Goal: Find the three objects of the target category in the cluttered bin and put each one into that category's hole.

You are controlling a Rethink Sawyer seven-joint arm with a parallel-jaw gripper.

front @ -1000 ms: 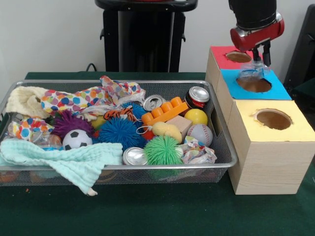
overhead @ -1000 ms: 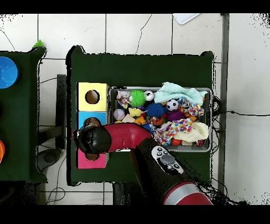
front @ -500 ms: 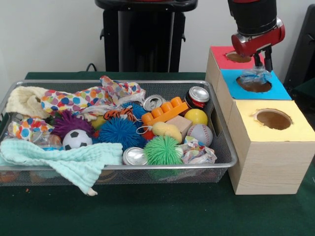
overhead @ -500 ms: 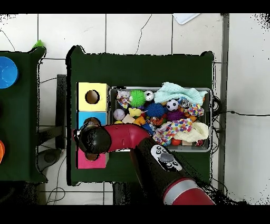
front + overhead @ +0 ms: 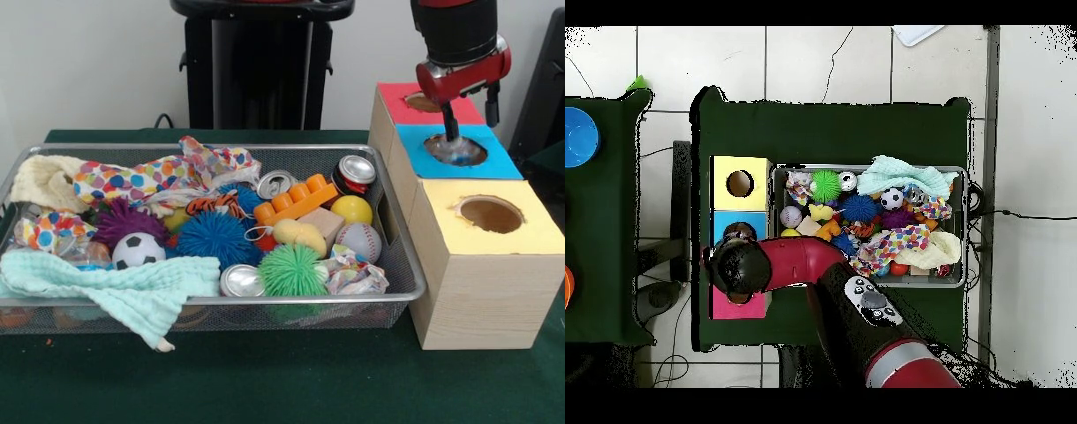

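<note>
clear plastic container [image 5: 456,152] seemingly sits in hole [image 5: 455,150], beneath spread tool [image 5: 470,120].

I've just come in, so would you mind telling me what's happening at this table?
The robot's gripper hangs over the hole of the blue-topped box, fingers spread. A clear crinkly plastic container sits in that opening, apparently just dropped in. The wire mesh bin beside the boxes is full of balls, cans, cloths and paper wads.

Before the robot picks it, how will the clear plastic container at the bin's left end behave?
The clear plastic container looks thin and crinkled, so it probably weighs little and may crush under a firm grip. The mint cloth covers part of it, so it may drag that along.
</note>
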